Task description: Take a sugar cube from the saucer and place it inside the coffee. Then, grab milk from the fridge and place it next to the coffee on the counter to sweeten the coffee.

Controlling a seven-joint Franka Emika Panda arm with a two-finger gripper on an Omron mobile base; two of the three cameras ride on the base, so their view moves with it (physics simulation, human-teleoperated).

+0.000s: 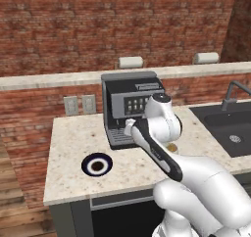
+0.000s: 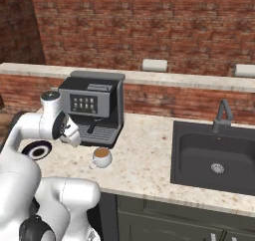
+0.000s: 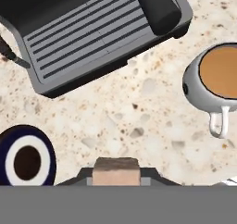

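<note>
My gripper [image 3: 116,176] is shut on the sugar cube [image 3: 115,170], a pale tan block between the dark fingertips. It hangs above bare counter [image 3: 139,121], between the saucer [image 3: 27,159] and the coffee [image 3: 218,77]. The saucer is a dark navy plate with a white ring, with nothing showing on it, also at the counter's left [image 1: 96,164] [image 2: 37,149]. The coffee is a white cup of brown liquid [image 2: 101,157], just right of my hand [image 2: 73,137]. My arm hides most of the cup [image 1: 171,147] in the left base view. The milk and the fridge are out of view.
A black-and-grey espresso machine [image 1: 131,108] [image 2: 94,108] [image 3: 92,33] stands right behind my hand. A dark sink [image 2: 216,158] with a faucet [image 2: 223,114] lies to the right. The red brick wall backs the counter, whose left edge [image 1: 49,167] is near the saucer.
</note>
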